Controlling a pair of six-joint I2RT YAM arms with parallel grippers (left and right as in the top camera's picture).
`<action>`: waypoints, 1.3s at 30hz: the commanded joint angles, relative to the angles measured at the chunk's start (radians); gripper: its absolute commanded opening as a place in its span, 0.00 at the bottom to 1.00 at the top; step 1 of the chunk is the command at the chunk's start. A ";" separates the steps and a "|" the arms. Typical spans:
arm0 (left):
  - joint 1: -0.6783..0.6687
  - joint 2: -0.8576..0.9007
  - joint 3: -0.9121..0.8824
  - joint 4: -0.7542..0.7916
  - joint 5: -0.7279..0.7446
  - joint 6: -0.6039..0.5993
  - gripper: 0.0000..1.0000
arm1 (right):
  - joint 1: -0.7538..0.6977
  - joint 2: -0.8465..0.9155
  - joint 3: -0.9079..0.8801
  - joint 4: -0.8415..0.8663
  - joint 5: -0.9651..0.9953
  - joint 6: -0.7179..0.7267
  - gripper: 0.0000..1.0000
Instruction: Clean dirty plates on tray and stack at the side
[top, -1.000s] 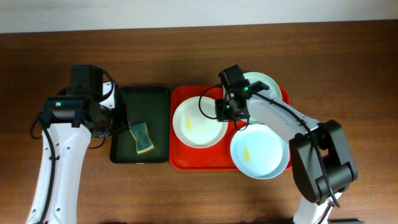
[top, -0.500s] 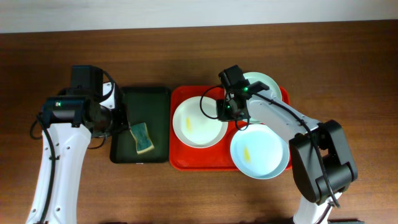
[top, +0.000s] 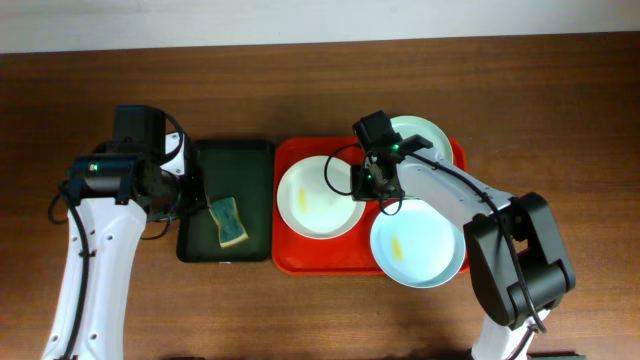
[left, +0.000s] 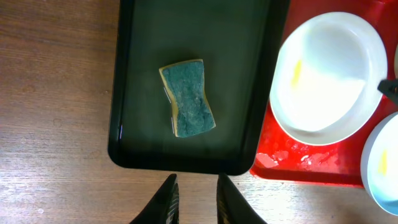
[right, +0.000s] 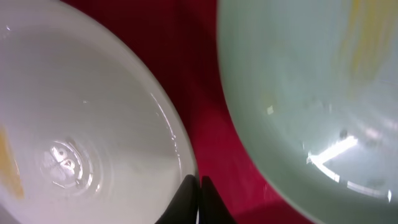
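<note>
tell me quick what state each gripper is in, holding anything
left gripper: slightly open, holding nothing.
right gripper: shut, tips at the rim of the white plate; whether it grips the rim cannot be told.

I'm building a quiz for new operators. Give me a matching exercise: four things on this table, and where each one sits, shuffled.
Things:
1 sponge
2 white plate
3 streaked pale blue plate
4 dark green tray

Places:
A in the left part of the red tray
B beside the red tray, on its left
C overhanging the red tray's near edge
D inside the dark green tray

Pairs: 1-D, 2-A, 3-C, 4-B
</note>
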 joint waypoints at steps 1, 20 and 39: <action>-0.002 0.003 -0.004 -0.002 -0.007 -0.010 0.22 | -0.025 -0.009 -0.009 -0.060 -0.033 0.086 0.04; -0.008 0.024 -0.117 0.014 -0.004 -0.010 0.39 | -0.024 -0.009 -0.009 -0.026 -0.037 0.078 0.04; -0.063 0.328 -0.137 0.226 -0.007 -0.036 0.31 | -0.024 -0.009 -0.009 -0.025 -0.037 0.078 0.05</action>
